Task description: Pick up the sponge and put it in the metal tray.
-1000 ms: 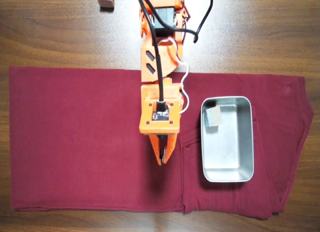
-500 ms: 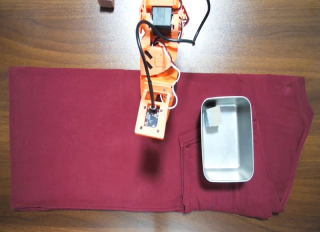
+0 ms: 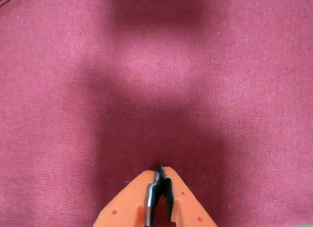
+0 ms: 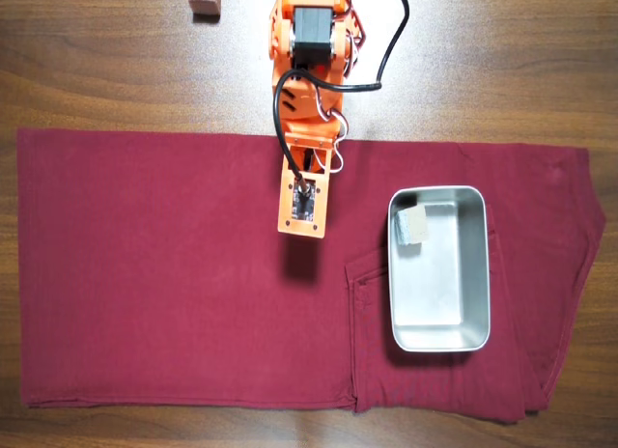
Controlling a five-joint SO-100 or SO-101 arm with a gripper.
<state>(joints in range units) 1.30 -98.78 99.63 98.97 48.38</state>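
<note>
The sponge (image 4: 415, 227), a small grey-beige foam block, lies inside the metal tray (image 4: 477, 274) at its top left corner in the overhead view. The tray rests on the dark red cloth (image 4: 154, 274), right of centre. My orange arm (image 4: 307, 100) reaches down from the top edge, its end left of the tray and apart from it. In the wrist view my gripper (image 3: 160, 170) enters from the bottom edge, its jaws together with nothing between them, above bare cloth (image 3: 156, 65). Tray and sponge are out of the wrist view.
A pinkish-brown block (image 4: 204, 1) sits on the wooden table (image 4: 97, 62) at the top edge, left of the arm's base. The red cloth covers most of the table, with folds and a seam near the tray.
</note>
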